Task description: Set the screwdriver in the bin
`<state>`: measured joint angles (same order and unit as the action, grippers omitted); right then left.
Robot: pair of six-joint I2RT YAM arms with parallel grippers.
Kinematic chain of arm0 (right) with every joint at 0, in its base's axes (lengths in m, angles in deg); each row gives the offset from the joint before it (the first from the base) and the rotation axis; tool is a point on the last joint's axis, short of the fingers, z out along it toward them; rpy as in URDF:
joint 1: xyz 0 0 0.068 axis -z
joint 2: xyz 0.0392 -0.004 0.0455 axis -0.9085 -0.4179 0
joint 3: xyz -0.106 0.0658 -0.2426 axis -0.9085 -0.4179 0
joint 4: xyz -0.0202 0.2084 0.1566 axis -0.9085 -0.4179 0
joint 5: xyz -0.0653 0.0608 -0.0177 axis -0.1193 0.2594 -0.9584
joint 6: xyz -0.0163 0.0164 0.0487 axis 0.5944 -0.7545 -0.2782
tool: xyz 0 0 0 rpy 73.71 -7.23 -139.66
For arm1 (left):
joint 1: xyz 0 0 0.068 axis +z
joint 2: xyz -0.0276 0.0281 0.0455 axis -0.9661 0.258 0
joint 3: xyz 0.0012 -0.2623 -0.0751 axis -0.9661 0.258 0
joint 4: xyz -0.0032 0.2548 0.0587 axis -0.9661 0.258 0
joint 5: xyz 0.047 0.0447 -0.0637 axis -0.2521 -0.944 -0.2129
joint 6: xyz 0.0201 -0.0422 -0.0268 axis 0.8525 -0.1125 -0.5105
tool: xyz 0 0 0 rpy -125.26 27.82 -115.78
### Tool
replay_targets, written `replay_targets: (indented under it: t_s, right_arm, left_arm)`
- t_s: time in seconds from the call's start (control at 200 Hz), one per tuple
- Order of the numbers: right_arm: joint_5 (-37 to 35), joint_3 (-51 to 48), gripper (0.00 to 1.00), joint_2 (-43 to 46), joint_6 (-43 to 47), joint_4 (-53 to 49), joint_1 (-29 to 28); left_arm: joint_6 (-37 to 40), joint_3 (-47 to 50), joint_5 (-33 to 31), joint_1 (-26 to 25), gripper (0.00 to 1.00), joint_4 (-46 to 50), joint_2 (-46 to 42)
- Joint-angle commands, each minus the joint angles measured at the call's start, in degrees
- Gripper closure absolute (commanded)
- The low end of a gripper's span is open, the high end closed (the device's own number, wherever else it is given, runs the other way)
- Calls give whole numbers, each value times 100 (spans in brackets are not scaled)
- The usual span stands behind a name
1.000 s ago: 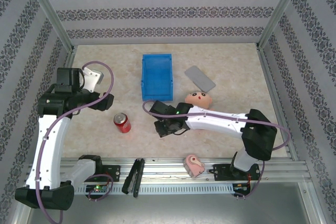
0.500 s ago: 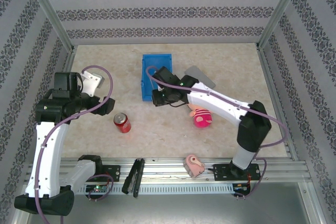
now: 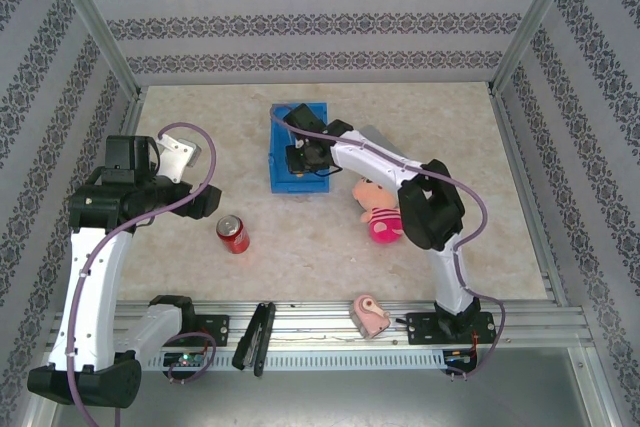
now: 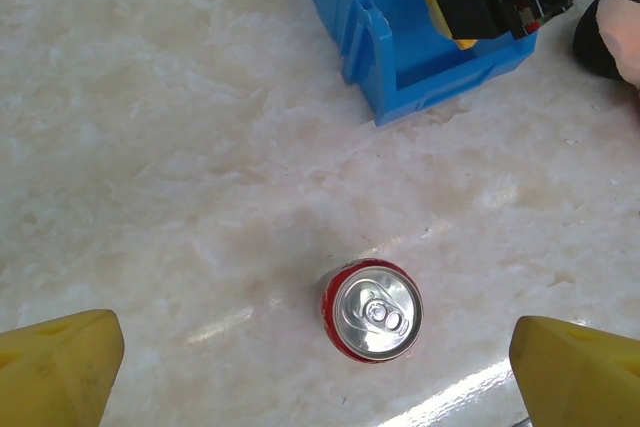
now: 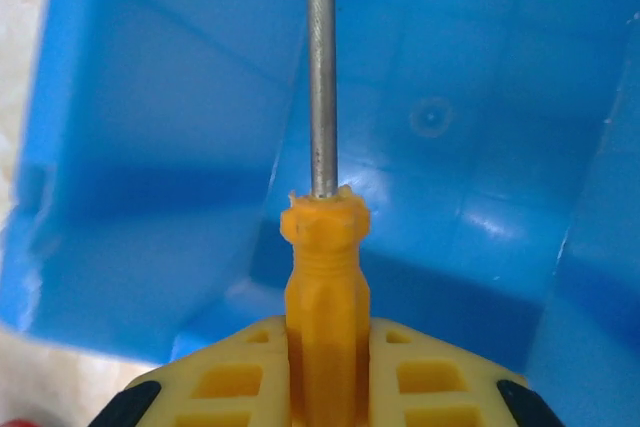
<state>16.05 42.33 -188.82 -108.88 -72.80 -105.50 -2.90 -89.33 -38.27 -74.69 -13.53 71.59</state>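
The screwdriver (image 5: 325, 267) has an orange-yellow handle and a thin metal shaft pointing away from the camera in the right wrist view. My right gripper (image 5: 327, 372) is shut on the handle, one yellow finger (image 5: 225, 382) on each side. It hangs inside the open top of the blue bin (image 5: 470, 147). From above, my right gripper (image 3: 300, 154) sits over the bin (image 3: 282, 179). In the left wrist view the handle (image 4: 437, 2) pokes out over the bin (image 4: 400, 67). My left gripper (image 4: 320, 377) is open above the red can (image 4: 370, 309), apart from it.
The red can (image 3: 233, 235) stands left of centre. A doll (image 3: 380, 212) lies just right of the bin, under my right arm. A grey plate (image 3: 372, 135) lies beyond it. A black two-armed tool (image 3: 255, 337) and a pink toy (image 3: 368, 315) rest at the near rail.
My right arm has swung from the middle of the table up and back over the bin, carrying the screwdriver. The doll has rolled and shifted slightly. My left arm has barely moved.
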Motion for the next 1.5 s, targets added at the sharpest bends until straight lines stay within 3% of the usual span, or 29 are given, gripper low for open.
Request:
replay_targets:
  t_s: [0.0, 0.585, 0.829, 1.174, 1.494]
  right_arm:
    - [-7, 352, 83, -223, -88, 46, 21]
    - [80, 1264, 80, -1392, -270, -71, 83]
    - [104, 1412, 75, -1672, -325, -129, 111]
    - [42, 1375, 66, -1615, -263, -212, 136]
    - [-311, 1235, 64, -752, -76, -265, 167]
  left_arm:
    - [-95, -75, 131, -54, 1, 134, -1]
    - [-114, -105, 181, -54, 1, 156, 43]
    - [-105, -141, 218, -53, 1, 187, 74]
    - [-105, -75, 250, -54, 1, 152, 58]
    - [-138, -6, 72, -56, 1, -8, 67]
